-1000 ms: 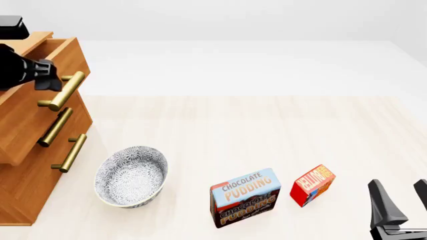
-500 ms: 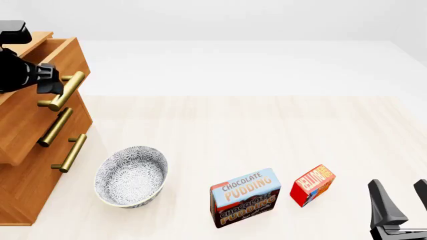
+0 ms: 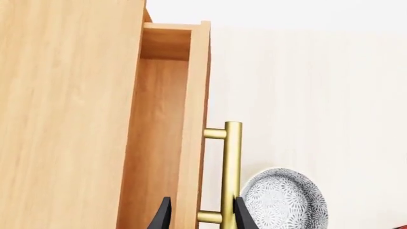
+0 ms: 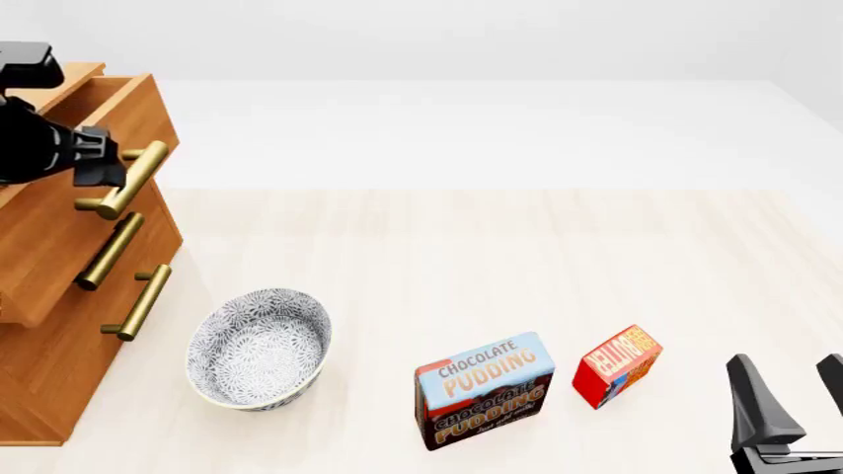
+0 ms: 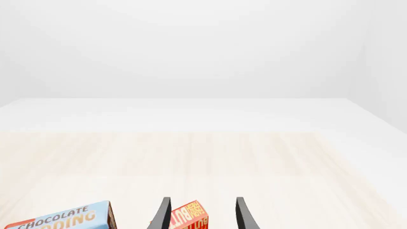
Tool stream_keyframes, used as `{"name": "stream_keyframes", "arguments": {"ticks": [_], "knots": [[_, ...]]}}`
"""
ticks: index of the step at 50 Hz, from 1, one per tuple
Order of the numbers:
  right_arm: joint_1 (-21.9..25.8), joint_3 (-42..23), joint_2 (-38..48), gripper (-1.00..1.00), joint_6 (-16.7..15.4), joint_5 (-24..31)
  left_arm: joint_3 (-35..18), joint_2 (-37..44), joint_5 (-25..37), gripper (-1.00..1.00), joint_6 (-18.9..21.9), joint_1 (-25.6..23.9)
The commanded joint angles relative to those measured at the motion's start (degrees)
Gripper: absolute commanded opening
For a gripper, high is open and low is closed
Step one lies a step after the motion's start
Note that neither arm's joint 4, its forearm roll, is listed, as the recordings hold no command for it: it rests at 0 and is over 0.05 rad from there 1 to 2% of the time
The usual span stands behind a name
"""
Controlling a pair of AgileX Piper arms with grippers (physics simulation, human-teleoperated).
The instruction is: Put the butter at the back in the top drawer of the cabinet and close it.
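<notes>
My left gripper [image 4: 103, 163] is up at the cabinet [image 4: 53, 326], left edge of the front view, fingers either side of the brass handle [image 3: 230, 174] of the top drawer [image 4: 93, 148]. In the left wrist view the two black fingertips [image 3: 162, 217] straddle the drawer front and the bar; I can't tell whether they actually press on it, so grip state there is unclear. Top drawer is pulled partway out, its front panel standing proud of the two lower drawers [image 4: 79, 272], and the inside of it [image 3: 162, 143] shows bare wood as far as I can see. Patterned bowl [image 4: 260, 348] sits on the table [image 4: 527, 247] just in front of the cabinet; it also shows past the handle in the left wrist view. Butter [image 4: 617, 365] is on the table near the front edge, right of centre, standing tilted, well apart from the cabinet. Chocolate Pudding box [image 4: 484, 390] is just beside it on the left, small gap, not touching. My right gripper [image 4: 791, 415] is low at the bottom right corner, fingers spread apart and holding nothing, near the butter but to its right. In the right wrist view the butter's top corner pokes up between the two fingers [image 5: 243, 214], pudding box off to one side.
</notes>
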Motion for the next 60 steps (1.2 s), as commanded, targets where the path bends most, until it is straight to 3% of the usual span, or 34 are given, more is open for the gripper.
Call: {"name": "stream_keyframes", "arguments": {"ticks": [1,60], "knots": [[0.0,0.0,0.0,1.0,0.0,0.0,3.1,0.5,-0.2,1.0,1.0,-1.0],[0.0,0.0,0.0,1.0,0.0,0.0,8.6,2.2,-4.0,1.0,2.9,-7.2]]}}
